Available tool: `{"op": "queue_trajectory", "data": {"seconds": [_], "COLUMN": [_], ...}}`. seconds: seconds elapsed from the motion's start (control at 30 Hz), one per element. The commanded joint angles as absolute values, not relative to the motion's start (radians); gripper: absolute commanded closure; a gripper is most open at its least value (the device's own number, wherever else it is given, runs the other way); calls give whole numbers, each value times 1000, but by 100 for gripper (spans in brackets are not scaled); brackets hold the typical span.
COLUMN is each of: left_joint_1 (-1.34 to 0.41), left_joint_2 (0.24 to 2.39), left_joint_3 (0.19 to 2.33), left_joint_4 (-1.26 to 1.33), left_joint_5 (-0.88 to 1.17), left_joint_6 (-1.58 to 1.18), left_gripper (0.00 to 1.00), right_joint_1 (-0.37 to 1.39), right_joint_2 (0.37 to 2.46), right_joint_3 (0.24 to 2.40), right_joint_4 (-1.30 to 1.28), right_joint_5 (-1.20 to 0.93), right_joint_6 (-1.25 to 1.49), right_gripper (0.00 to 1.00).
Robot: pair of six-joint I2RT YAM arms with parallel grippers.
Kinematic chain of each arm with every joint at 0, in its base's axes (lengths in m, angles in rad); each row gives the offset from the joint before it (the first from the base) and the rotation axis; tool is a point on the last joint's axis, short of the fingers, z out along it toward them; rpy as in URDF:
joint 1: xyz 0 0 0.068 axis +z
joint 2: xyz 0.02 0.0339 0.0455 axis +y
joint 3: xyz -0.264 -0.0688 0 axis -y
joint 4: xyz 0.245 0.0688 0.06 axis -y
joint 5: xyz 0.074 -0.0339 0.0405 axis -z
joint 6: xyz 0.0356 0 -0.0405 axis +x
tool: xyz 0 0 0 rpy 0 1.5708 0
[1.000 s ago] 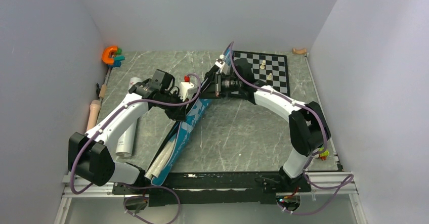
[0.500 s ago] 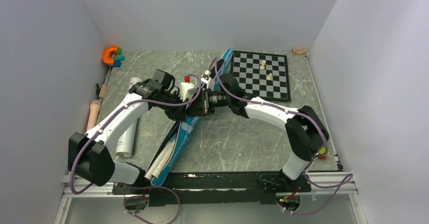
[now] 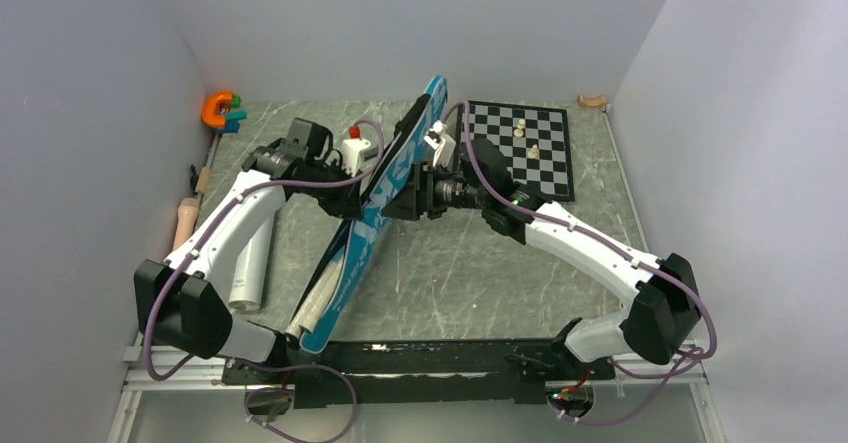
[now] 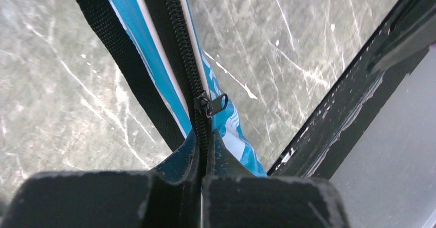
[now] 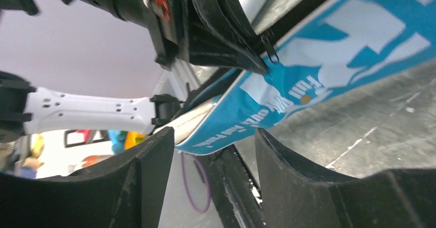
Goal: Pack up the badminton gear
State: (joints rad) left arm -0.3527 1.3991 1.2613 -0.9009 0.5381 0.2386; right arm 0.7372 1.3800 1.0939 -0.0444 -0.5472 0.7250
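Observation:
The long blue bag point(image 3: 385, 188) stands tipped on its edge, running from the chessboard corner down toward the near rail. White racket handles point(image 3: 310, 313) poke out of its lower end. My left gripper point(image 3: 350, 195) is shut on the bag's zipper edge. In the left wrist view my left gripper point(image 4: 203, 174) pinches the black zipper tape just below the zipper pull point(image 4: 215, 103). My right gripper point(image 3: 405, 201) is open beside the bag's lettered face. In the right wrist view my right gripper point(image 5: 213, 153) holds nothing, and the blue bag point(image 5: 334, 58) lies beyond its fingers.
A black-and-white chessboard point(image 3: 520, 153) with pale pieces lies at the back right. An orange clamp-like toy point(image 3: 218, 108) sits in the back left corner. A white tube point(image 3: 250, 263) and a pinkish handle point(image 3: 185, 223) lie along the left side. The black rail point(image 3: 440, 353) borders the near edge.
My right gripper has opened and let go of the bag, and its elbow swung out to the right. The bag's head end has risen and the bag now stands on edge.

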Motion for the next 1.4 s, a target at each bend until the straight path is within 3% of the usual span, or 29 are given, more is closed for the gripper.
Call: {"op": "queue_trajectory", "data": {"seconds": [0.0,0.13,0.17,0.2,0.23,0.43,0.87,1.07,1.37], "left_joint_1": [-315,-311,-311,-311,-311,-313,-313,-313,-313], "left_joint_2": [1410,1456,1469,1480,1494,1529,1531,1518,1482], "left_joint_3": [1398,1475,1487,1498,1503,1500,1460,1442,1415], "left_joint_4": [-815,-816,-814,-811,-807,-784,-746,-731,-722], "left_joint_5": [596,570,562,556,549,528,518,519,509], "left_joint_6": [166,121,106,88,70,14,-40,-45,-38], "left_gripper": [100,100,100,100,100,100,100,100,100], "right_joint_1": [832,956,979,996,1009,1063,1135,1152,1169], "right_joint_2": [1397,1472,1485,1499,1510,1544,1817,1870,1834], "right_joint_3": [1170,1280,1301,1319,1336,1381,1630,1652,1592], "right_joint_4": [-224,-341,-353,-362,-367,-322,-431,-438,-452], "right_joint_5": [-316,-121,-86,-54,-22,159,395,461,507], "right_joint_6": [586,531,526,525,525,526,476,476,474], "right_gripper": [37,33,14,2,1,0,0,10,48]}}
